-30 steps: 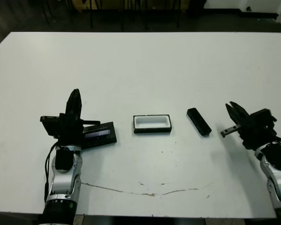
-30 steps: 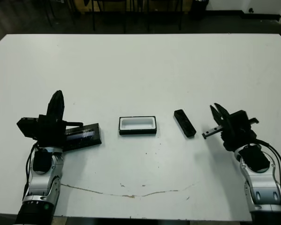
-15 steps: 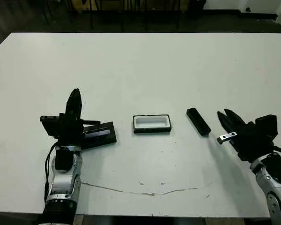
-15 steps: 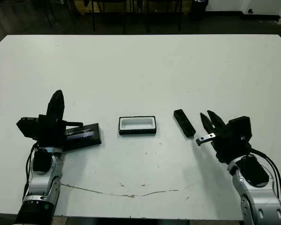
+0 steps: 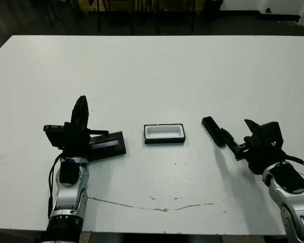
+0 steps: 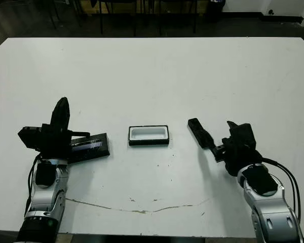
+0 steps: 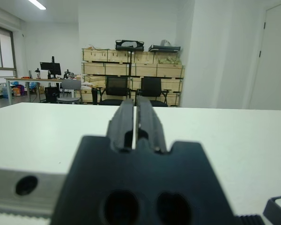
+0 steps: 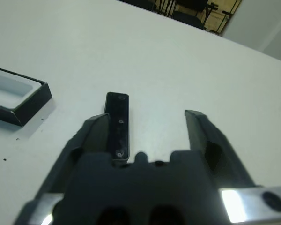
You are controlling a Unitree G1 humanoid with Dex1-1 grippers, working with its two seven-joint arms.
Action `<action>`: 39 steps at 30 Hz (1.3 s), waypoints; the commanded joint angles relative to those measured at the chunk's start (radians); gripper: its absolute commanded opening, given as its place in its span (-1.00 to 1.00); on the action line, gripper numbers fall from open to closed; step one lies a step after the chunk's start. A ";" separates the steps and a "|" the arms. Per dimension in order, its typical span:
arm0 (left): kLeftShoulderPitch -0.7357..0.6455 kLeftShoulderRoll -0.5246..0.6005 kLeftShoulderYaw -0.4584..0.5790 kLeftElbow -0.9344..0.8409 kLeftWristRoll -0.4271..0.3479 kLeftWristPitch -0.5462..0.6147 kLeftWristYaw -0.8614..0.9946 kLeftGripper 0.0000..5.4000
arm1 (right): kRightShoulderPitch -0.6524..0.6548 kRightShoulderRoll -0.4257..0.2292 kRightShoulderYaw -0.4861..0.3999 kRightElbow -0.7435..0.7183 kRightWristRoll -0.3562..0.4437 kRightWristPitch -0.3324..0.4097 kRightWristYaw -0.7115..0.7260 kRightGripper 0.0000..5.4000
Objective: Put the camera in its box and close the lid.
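The camera (image 5: 211, 126) is a slim black bar lying on the table to the right of the box (image 5: 164, 133), a small black tray with a white lining. My right gripper (image 5: 236, 129) is open at the camera's near end. In the right wrist view the camera (image 8: 118, 117) lies just inside one finger (image 8: 96, 131), with the other finger (image 8: 201, 127) well apart. The lid (image 5: 108, 145), a flat black panel with a glossy strip, lies left of the box. My left gripper (image 5: 81, 108) stands beside the lid, pointing up, shut on nothing (image 7: 134, 117).
The white table (image 5: 152, 71) stretches far beyond the things. A thin brown crack line (image 5: 157, 206) runs along its near part. Chairs and stacked crates show beyond the far edge in the left wrist view.
My right gripper has moved left toward the camera and turned, so that its open fingers now reach the camera's near end. The left arm, lid, box and camera have not moved.
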 commanded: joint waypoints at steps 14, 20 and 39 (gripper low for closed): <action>0.021 0.003 0.002 0.028 0.001 0.006 -0.004 -1.00 | -0.030 0.003 0.044 -0.036 -0.035 0.143 -0.017 0.99; 0.027 0.001 0.000 0.022 0.000 0.018 -0.003 -1.00 | -0.028 0.015 0.042 -0.015 -0.045 0.144 -0.027 0.99; 0.012 0.000 0.002 0.057 -0.015 -0.010 -0.023 -1.00 | -0.011 0.052 0.080 0.179 -0.064 -0.054 -0.005 0.98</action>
